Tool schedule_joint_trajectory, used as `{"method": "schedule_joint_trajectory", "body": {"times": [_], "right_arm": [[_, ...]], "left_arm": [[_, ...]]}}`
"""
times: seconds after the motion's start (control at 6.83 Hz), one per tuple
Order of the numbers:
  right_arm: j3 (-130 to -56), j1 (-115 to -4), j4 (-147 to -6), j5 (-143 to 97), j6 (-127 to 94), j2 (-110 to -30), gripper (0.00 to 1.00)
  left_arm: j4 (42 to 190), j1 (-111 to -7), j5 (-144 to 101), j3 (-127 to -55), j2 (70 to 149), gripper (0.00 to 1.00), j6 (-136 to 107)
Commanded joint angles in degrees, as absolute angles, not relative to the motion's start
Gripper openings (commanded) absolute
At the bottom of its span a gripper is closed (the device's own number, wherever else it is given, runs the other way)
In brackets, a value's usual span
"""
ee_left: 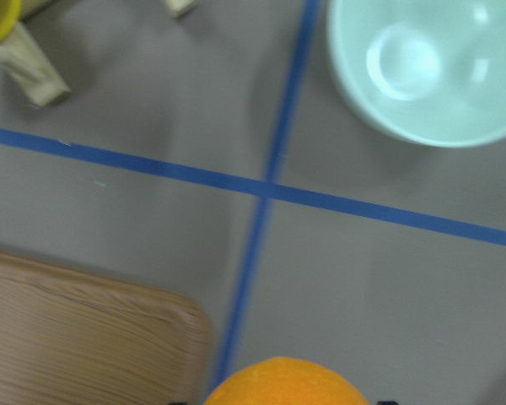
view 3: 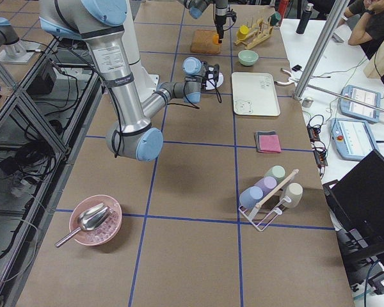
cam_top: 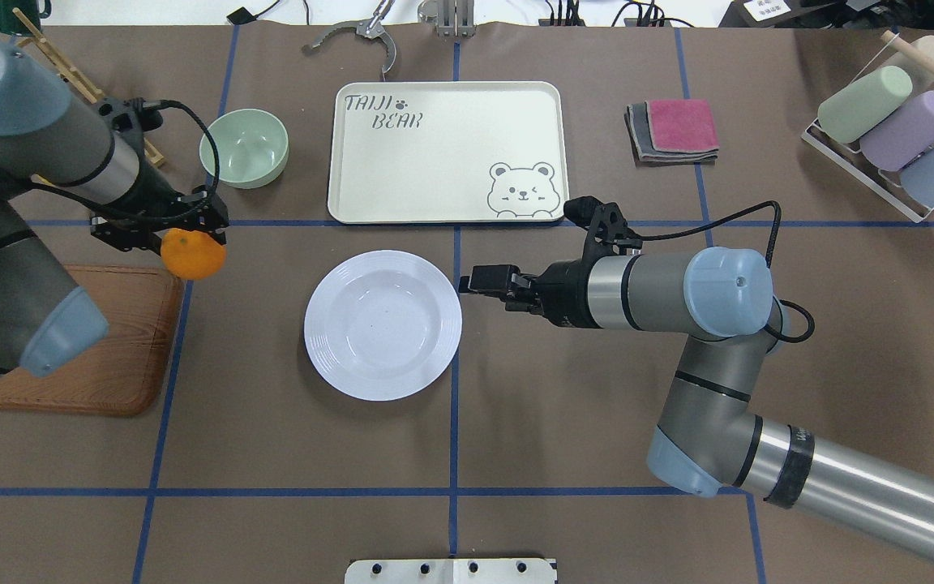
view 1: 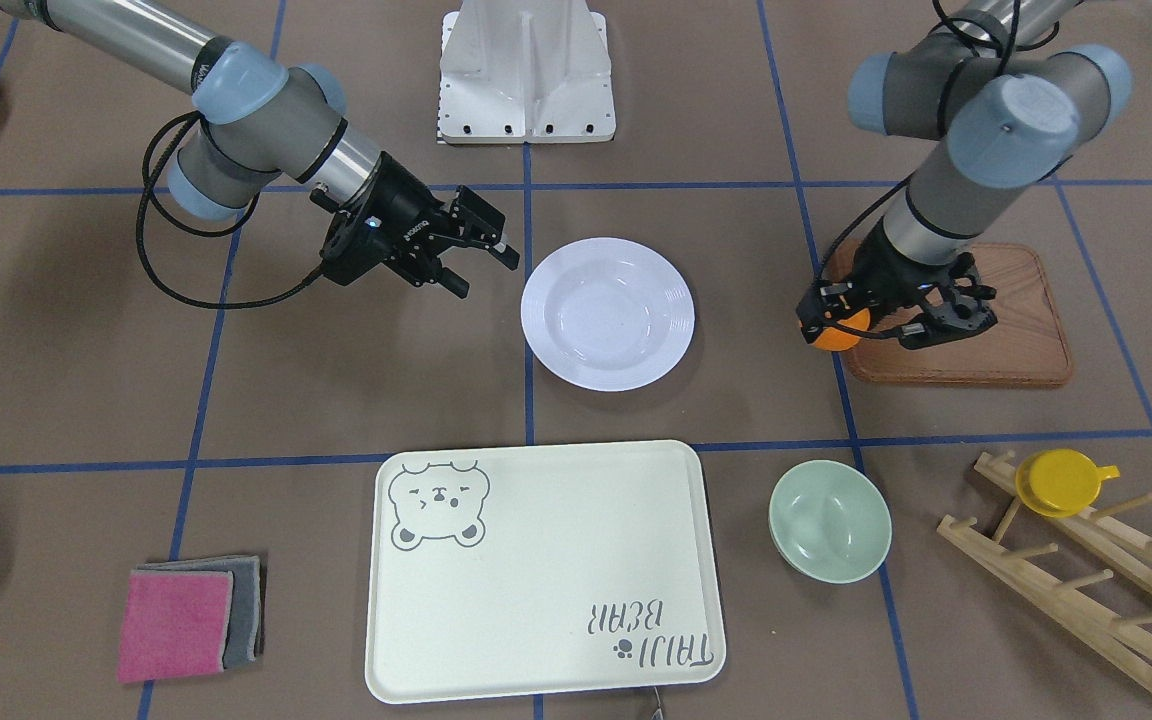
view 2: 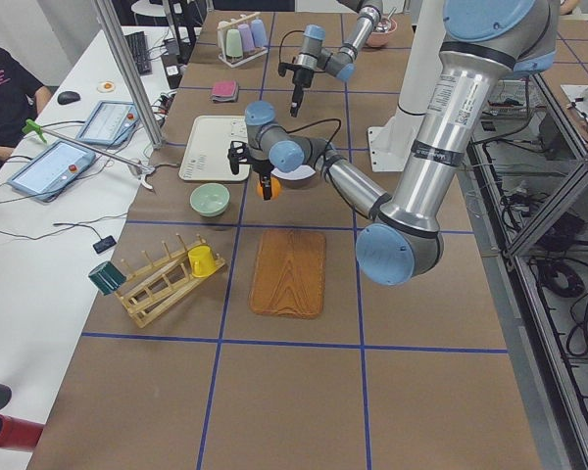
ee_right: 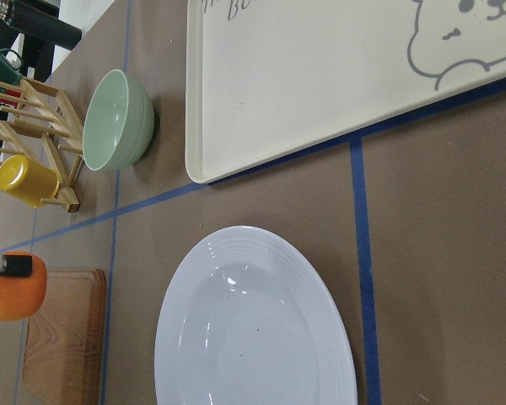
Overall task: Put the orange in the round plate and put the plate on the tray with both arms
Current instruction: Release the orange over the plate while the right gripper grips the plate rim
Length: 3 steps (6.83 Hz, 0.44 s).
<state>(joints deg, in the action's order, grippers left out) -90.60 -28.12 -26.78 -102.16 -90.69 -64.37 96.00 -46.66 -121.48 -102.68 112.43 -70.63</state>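
The left gripper pinches the orange between its two fingers. The fruit hangs under them and looks raised off the table. In the left wrist view only the top of the orange shows at the bottom edge, and the fingers themselves are barely in frame. Below these fingers lie the rounded corner of the brown wooden board and a crossing of blue tape lines. The pale-green bowl sits ahead of them, away from the robot.

The right gripper has its fingers spread apart and holds nothing. It points sideways at the round plate. The plate lies just ahead of the fingertips, near them but not touching. It sits flat on the table with its sunken centre bare, well apart from the left gripper's fingers and the orange.

The tray lies past the plate, off to the side of the right fingertips and farther from the robot. Its surface is bare apart from the bear drawing and lettering. A blue tape line runs between tray and plate.
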Motion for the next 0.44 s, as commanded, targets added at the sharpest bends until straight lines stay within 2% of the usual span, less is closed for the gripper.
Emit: {"method": "schedule_joint_trajectory", "body": {"times": [0.0,0.29], "right_arm": [[-87.3,-26.1,-26.0,-98.4,-90.7,-61.5,0.92],[-85.1,-24.9,-26.0,-96.9,-90.6,-60.8,0.91]], "left_arm": [[95.0,-38.9,-118.0,-101.9,119.2,0.76,-80.8],[95.1,-33.9,-113.0,-98.2,123.1,0.76,-84.0]]}}
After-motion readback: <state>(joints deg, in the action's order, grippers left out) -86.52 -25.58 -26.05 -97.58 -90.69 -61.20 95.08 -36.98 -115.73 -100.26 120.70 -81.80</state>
